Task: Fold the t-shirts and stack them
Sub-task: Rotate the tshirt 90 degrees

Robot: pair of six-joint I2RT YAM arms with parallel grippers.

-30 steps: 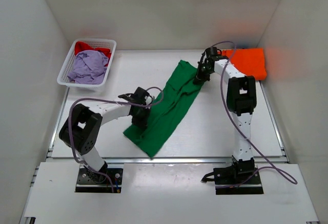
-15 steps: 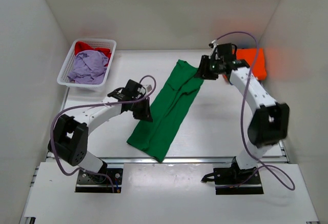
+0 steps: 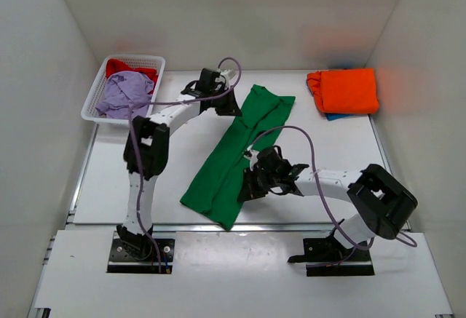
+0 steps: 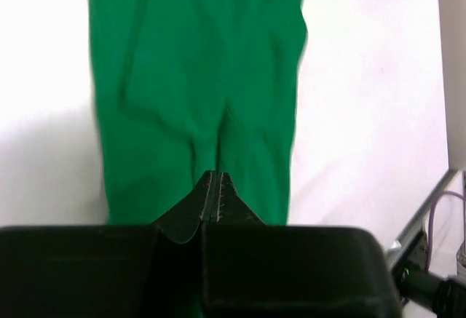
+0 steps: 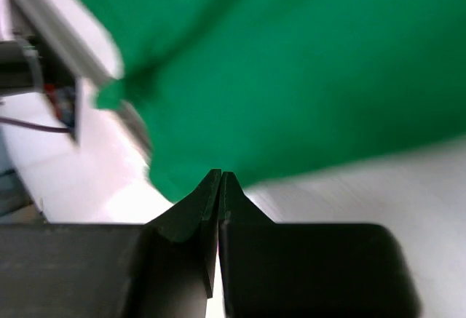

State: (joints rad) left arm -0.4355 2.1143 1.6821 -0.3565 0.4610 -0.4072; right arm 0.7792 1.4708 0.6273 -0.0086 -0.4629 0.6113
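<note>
The bright green t-shirt [image 3: 240, 154] lies as a long folded strip, running diagonally from the far middle of the table to the near edge. My left gripper [image 3: 231, 107] is shut and empty at the strip's far left edge. In the left wrist view its closed tips [image 4: 216, 177] sit over the green cloth [image 4: 196, 78]. My right gripper [image 3: 247, 188] is shut and empty at the strip's near right edge. In the right wrist view its closed tips [image 5: 220, 176] sit at the green hem [image 5: 291, 78]. A folded orange t-shirt [image 3: 344, 90] lies on a blue one [image 3: 333, 116] at the far right.
A white mesh basket [image 3: 92, 100] at the far left holds a lavender t-shirt [image 3: 125, 92] and a red one [image 3: 119, 66]. White walls enclose the table on three sides. The table's metal front rail [image 3: 291, 225] runs just past the shirt's near end.
My left arm swung from the shirt's near left side to its far left end. My right arm swung from the far end down to the near right edge. The shirt hardly moved.
</note>
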